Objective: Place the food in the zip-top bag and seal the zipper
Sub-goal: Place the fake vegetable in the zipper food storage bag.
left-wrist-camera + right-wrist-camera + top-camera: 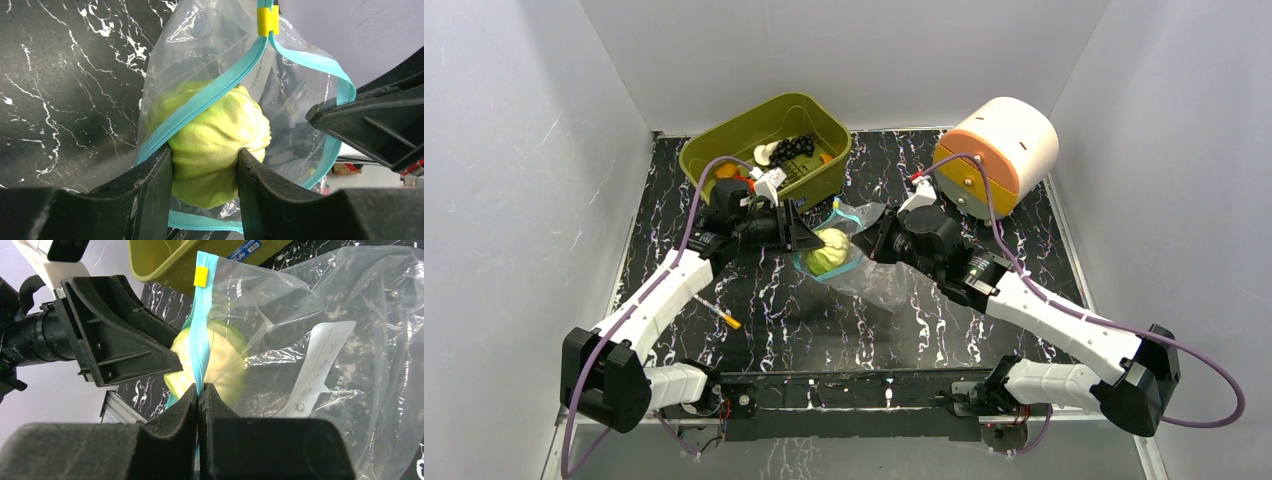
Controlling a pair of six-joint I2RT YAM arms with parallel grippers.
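The pale-green cabbage [220,145] sits squeezed between the fingers of my left gripper [205,165], halfway through the open mouth of the clear zip-top bag [200,50]. It shows in the top view [829,250] and in the right wrist view [220,360] too. My right gripper [199,390] is shut on the bag's teal zipper strip [200,345] and holds the mouth up. The yellow slider [201,276] sits at the strip's far end. The rest of the bag [874,280] hangs above the table. Dark grapes [794,148], orange fruits [727,170] and a white piece [764,153] lie in the bin.
The olive-green bin [724,135] stands at the back left, just behind my left arm. A cream and orange cylinder [999,150] stands at the back right. A thin yellow-tipped stick [719,313] lies on the marble table by my left forearm.
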